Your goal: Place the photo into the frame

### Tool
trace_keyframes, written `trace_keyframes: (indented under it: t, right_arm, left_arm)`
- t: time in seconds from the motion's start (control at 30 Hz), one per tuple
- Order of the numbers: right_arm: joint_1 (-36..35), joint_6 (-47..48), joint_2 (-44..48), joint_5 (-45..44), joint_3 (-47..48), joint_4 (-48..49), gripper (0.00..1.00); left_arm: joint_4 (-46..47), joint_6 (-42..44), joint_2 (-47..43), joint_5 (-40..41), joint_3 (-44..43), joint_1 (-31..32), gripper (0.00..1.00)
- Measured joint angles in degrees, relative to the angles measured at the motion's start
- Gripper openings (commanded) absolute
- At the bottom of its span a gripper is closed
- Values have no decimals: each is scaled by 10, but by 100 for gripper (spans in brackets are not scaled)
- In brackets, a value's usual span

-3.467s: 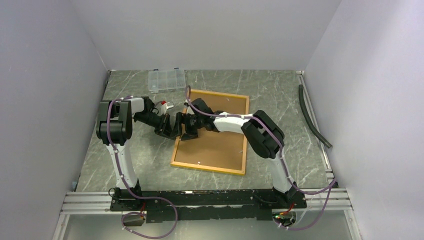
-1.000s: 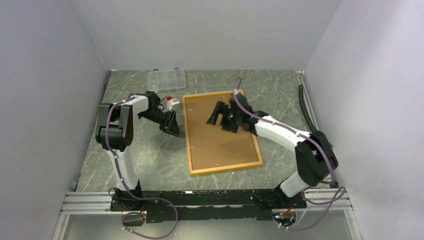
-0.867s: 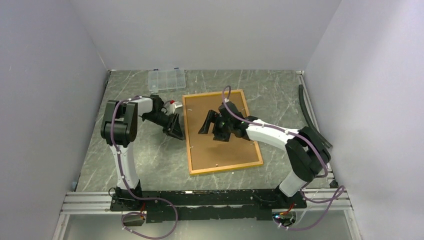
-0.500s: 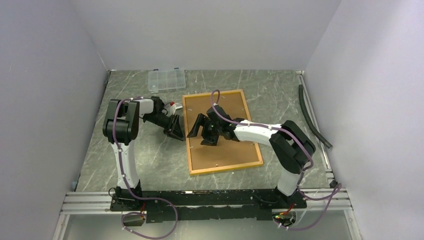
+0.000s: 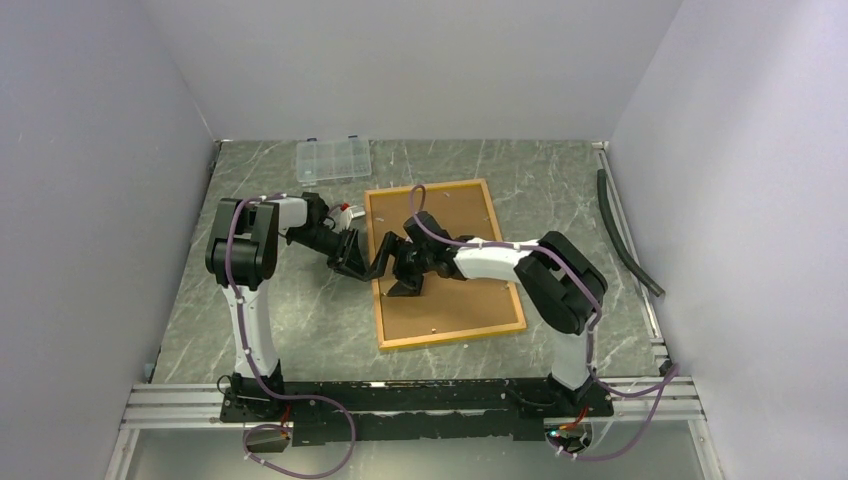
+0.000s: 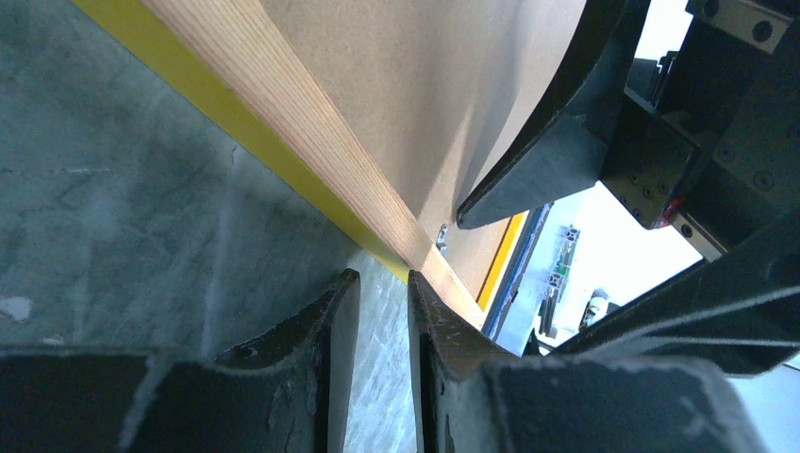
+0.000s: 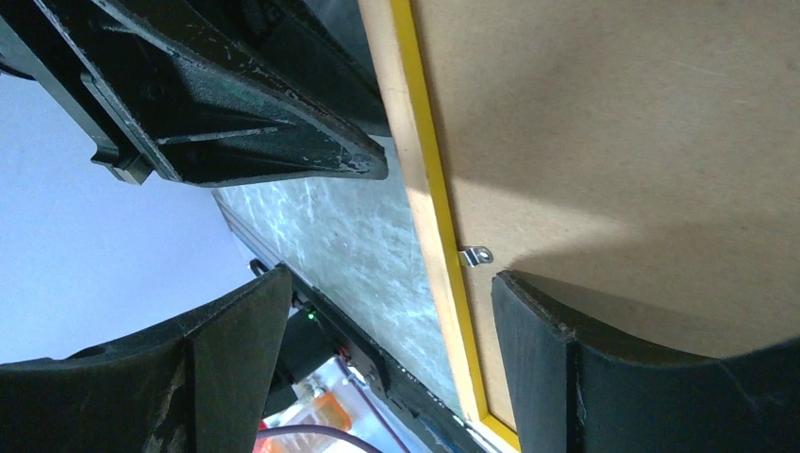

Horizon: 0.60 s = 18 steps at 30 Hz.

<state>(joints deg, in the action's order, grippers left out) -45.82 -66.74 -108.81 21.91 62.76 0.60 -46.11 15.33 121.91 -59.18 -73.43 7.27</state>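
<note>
The frame lies back side up on the table, its brown backing board inside the yellow-orange border. The photo is out of view. My left gripper sits low at the frame's left edge. In the left wrist view its jaws stand a narrow gap apart with only table between them, and one fingertip is against the wooden edge. My right gripper is open over the same edge. In the right wrist view it straddles the yellow border near a metal clip.
A small clear plastic compartment box lies at the back left. A black hose runs along the right wall. Grey walls close in three sides. The two grippers are very close together at the frame's left edge.
My right gripper has moved left across the backing board to the frame's left edge, close to the left gripper. The frame had turned counter-clockwise before that. The left gripper barely moved.
</note>
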Motion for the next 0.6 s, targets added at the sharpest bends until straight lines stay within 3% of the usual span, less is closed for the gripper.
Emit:
trace_keyframes:
  t: [0.6]
  right_arm:
    - [-10,1,-28,15,36,-11,81]
  left_arm:
    - [0,6,0,0,0,1,30]
